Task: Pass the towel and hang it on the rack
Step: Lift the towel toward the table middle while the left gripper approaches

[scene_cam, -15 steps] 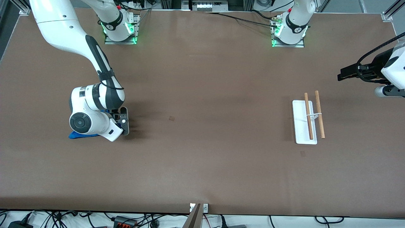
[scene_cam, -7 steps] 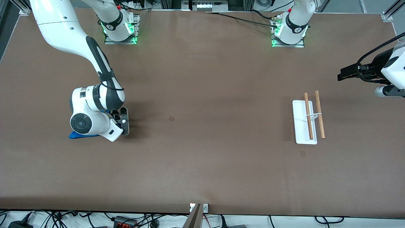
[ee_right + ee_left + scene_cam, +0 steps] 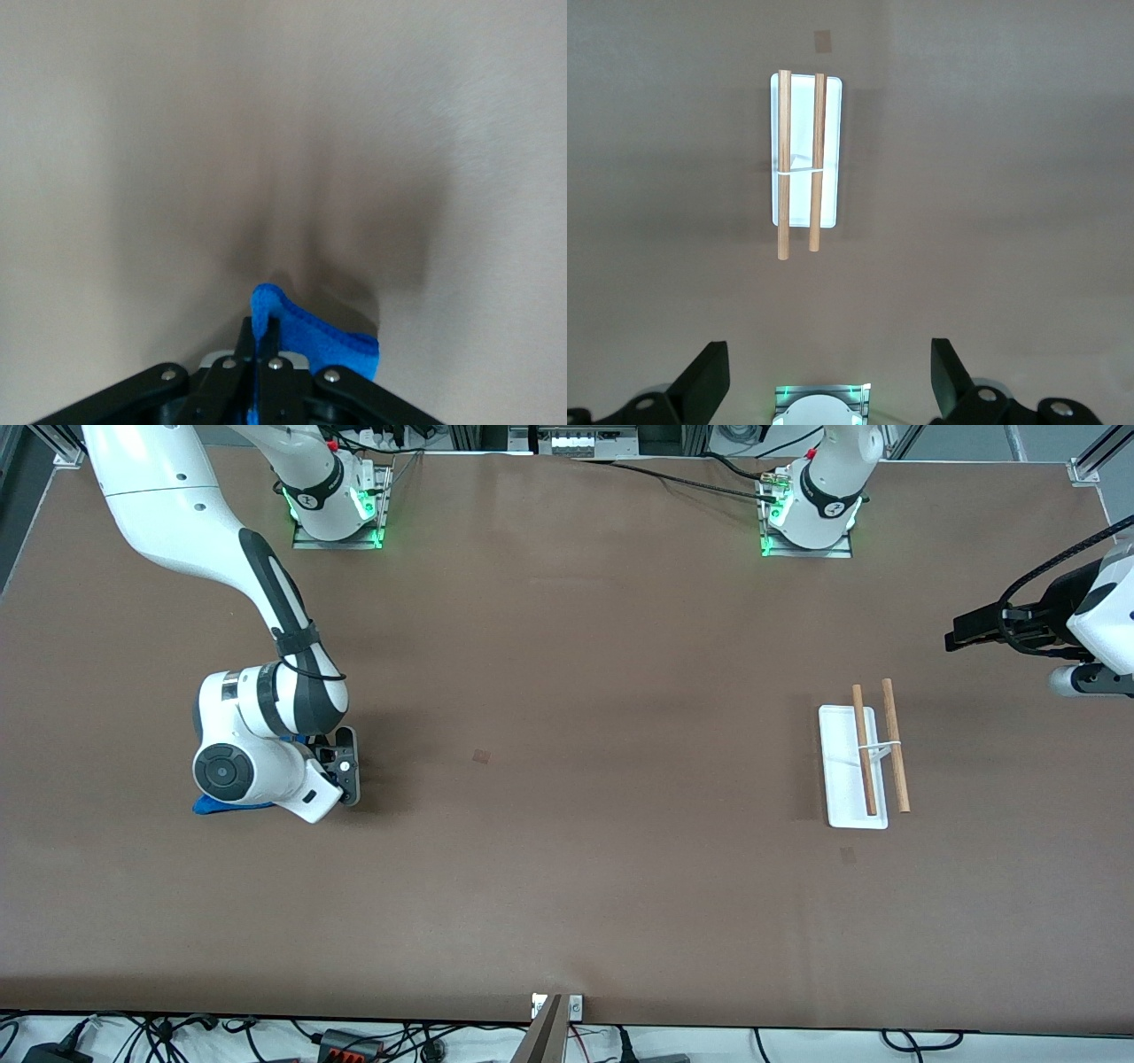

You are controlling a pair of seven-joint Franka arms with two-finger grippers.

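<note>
My right gripper [image 3: 341,766] sits low over the blue towel [image 3: 217,806], seemingly pinching it; the rack [image 3: 859,766] stands well apart.

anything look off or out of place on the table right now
Nothing stands out. The rack stands upright and bare toward the left arm's end of the table. The right end effector is shut on the blue towel at the right arm's end. The left end effector waits open, raised above the table.

My black fingers [image 3: 257,354] pinch a bright blue towel [image 3: 314,336], plain, with a darker blue stitched edge. The table [image 3: 567,779] under it is flat brown. The rack [image 3: 855,766] has a white base, thin white supports and two light-brown wooden rods. My arms are white with dark grey joints.
</note>
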